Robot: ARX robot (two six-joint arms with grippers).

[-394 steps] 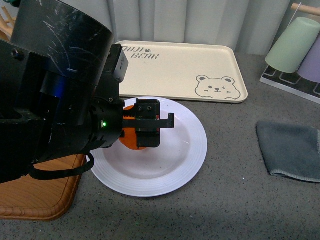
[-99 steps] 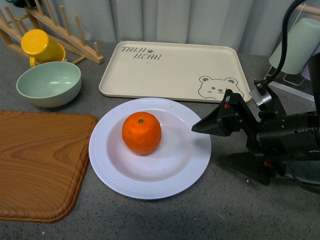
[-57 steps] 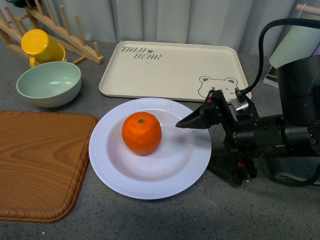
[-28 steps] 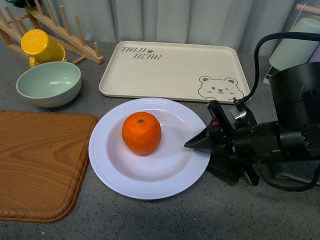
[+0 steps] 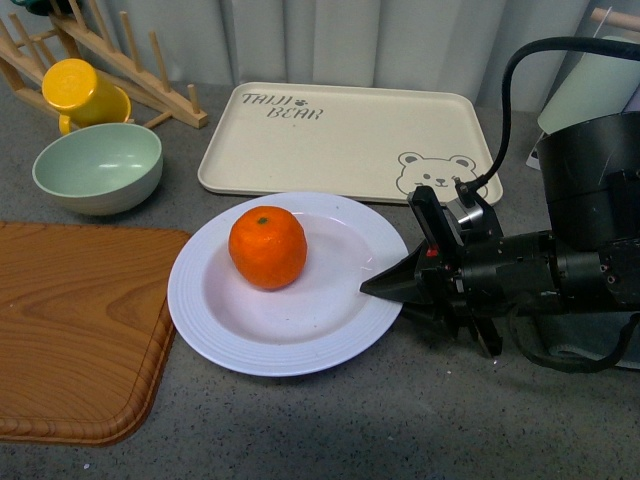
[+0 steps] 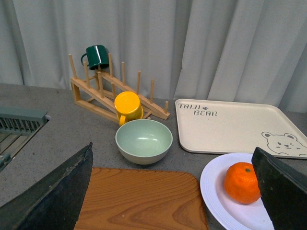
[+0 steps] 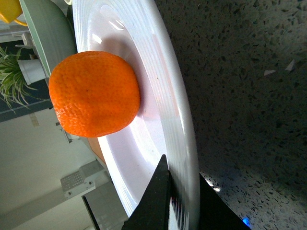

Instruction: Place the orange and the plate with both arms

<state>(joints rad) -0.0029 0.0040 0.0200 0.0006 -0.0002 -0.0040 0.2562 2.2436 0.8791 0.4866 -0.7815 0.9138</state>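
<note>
Left gripper (image 6: 172, 146) spread wide and empty, glossy dimpled orange (image 5: 267, 247) sitting left of centre on the round white ridged plate (image 5: 290, 335), black right gripper (image 5: 372, 291) pinched onto the plate's right rim, apart from the orange.

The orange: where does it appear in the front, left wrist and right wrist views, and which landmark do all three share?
Front view: the orange sits on the plate, left of its middle.
Left wrist view: the orange lies on the plate, nearer than the bear tray.
Right wrist view: the orange sits large in the plate's deep centre.
Shared landmark: the white plate under it.
</note>
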